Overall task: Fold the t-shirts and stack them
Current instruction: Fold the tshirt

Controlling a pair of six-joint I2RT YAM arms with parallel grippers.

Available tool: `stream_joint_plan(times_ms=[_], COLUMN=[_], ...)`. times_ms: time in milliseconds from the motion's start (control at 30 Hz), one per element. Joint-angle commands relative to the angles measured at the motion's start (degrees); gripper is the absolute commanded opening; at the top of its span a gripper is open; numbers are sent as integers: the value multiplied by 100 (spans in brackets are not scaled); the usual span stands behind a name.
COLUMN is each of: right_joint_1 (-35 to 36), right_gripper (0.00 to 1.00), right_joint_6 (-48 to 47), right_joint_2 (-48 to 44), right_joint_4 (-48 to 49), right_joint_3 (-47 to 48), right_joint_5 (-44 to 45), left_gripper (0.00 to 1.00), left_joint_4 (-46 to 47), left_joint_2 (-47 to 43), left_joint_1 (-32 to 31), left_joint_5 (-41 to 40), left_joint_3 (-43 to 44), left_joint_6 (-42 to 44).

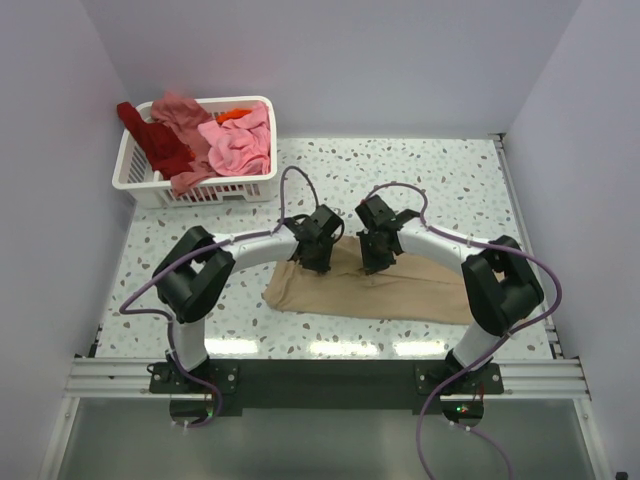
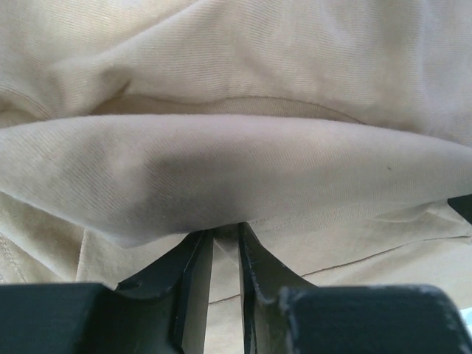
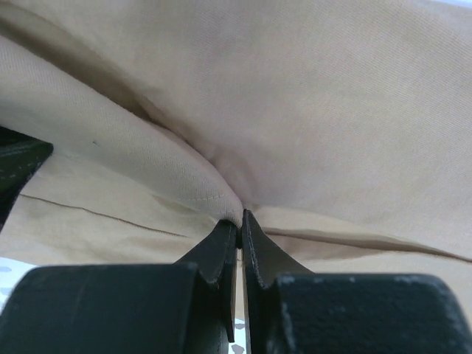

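At mid-table, between your arms, lies the tan t-shirt (image 1: 400, 295). Your right gripper (image 3: 240, 218) pinches a fold tight, likely to carry that edge over. Your left gripper (image 2: 226, 240) straddles a neighbouring fold, jaws narrow, bite unclear. On the speckled table (image 1: 450, 185), walled in white, the other t-shirts (image 1: 235, 140) wait in the basket (image 1: 135, 165).

A white slatted plastic basket (image 1: 230, 190) stood at the upper left of the frame, on the upper left corner of a white speckled surface (image 1: 450, 180). Pale lavender walls (image 1: 350, 60) closed in the surface at the top and on both sides, and an aluminium rail (image 1: 110, 378) ran across the lower part of the frame.
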Motion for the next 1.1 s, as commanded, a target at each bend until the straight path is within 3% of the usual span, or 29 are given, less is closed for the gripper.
stream_joint_plan(times_ms=[0,733,867,1067], right_joint_1=[-60,-113,-113,-131], right_gripper=[2,1,1,1], right_joint_6=[24,6,6,-20], right_joint_2=[-268,-31,-31,-75], right_joint_4=[55,2,-15,-41], right_joint_3=[-12,163,164,181], right_joint_5=[-35,-62,-53,8], left_gripper=[26,34,19,9], left_joint_4=[-362,-529,-476,-599], left_joint_2=[-3,84,93,-29], left_joint_1=[-135,-161,-161,-161], left_joint_5=[-317,-98,-36,-177], left_joint_3=[104,297,297,385], left_joint_6=[23,-338,-355,-381])
